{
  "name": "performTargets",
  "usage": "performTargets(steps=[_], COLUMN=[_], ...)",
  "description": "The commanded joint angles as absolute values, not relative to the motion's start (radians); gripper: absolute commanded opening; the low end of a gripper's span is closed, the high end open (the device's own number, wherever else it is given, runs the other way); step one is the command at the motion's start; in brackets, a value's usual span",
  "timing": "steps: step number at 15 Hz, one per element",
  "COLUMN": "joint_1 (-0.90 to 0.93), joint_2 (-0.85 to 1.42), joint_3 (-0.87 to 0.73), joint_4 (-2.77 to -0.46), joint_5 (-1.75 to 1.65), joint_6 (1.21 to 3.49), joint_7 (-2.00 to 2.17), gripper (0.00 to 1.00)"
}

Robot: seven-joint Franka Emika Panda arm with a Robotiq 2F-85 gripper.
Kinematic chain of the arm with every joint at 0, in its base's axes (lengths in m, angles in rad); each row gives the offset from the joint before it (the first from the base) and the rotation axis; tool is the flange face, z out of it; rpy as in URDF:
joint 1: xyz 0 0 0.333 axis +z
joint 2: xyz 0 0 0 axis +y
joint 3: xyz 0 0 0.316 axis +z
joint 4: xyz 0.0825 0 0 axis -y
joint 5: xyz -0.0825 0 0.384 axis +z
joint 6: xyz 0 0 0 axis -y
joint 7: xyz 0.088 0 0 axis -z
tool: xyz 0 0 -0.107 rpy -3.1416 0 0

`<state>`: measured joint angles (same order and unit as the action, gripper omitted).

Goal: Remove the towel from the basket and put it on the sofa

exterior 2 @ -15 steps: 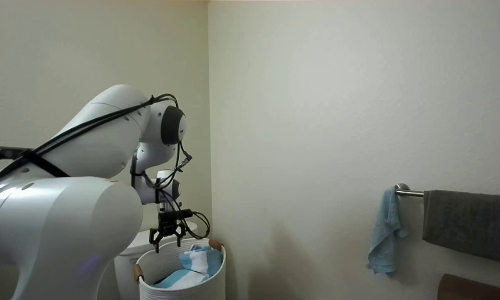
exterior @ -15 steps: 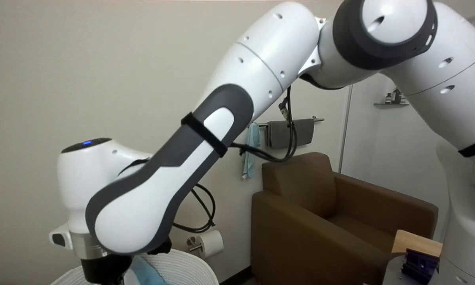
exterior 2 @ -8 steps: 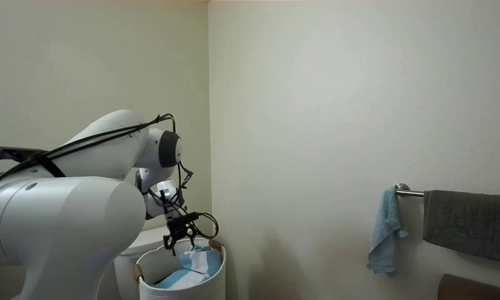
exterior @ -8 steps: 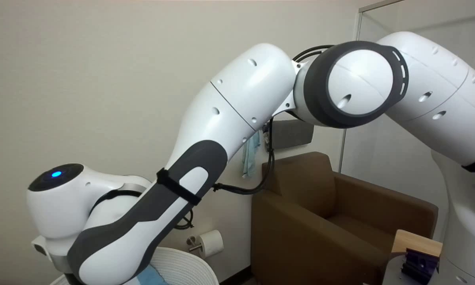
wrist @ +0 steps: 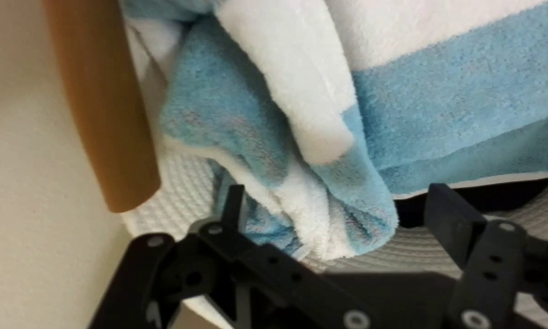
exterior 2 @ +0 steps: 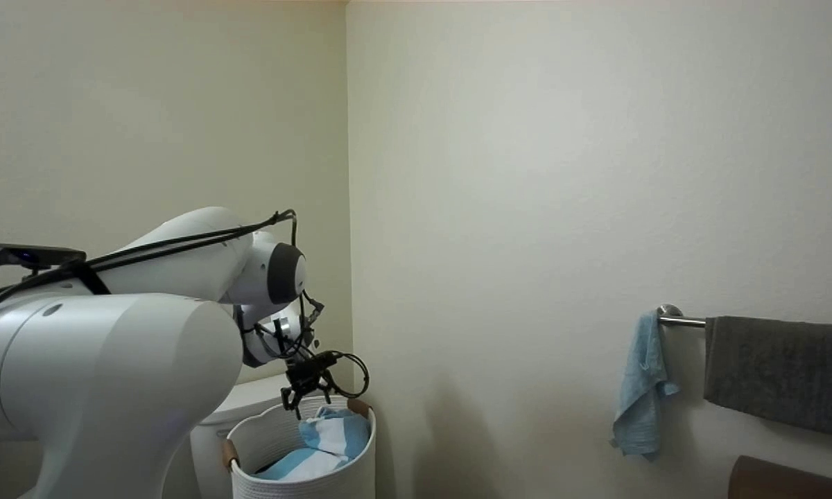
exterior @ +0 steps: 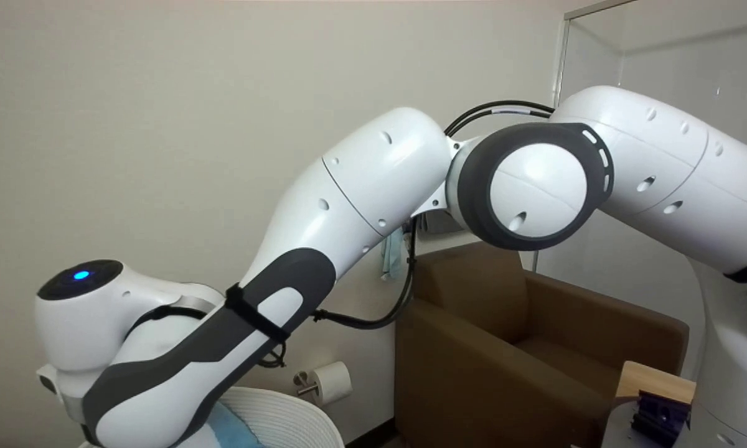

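Now you're holding the tool spread wide over the towel lying in the basket. Before pinching, you're probably needing its bunched fold deeper between the fingers.

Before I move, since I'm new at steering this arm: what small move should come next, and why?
Probably lower the open pincer slightly toward the striped towel: in the wrist view, its bunched fold shows between the parted fingers, not yet gripped.
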<state>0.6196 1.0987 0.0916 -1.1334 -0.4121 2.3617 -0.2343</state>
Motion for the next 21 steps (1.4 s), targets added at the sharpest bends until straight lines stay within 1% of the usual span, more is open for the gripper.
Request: performTargets(steps=[1,5,10,16,21], joint_1=[0.602,0.575,0.626,0.724,0.809], joint_2=[1.110,1.116,1.223,1.338,1.327], joint_3=[0.119,0.152,0.098,-0.038,-0.166], joint_4=[-1.125,-1.112,-0.998,-0.841,-0.781], joint_5=[-0.391,-0.377,-0.391,-0.455,-0.517], joint_6=[2.362,2.362,2.316,2.262,2.228], joint_7=[-0.261,-0.285,-0.270,-0.199,-0.091], gripper=[1.00,1.00,1.00,1.00,1.00])
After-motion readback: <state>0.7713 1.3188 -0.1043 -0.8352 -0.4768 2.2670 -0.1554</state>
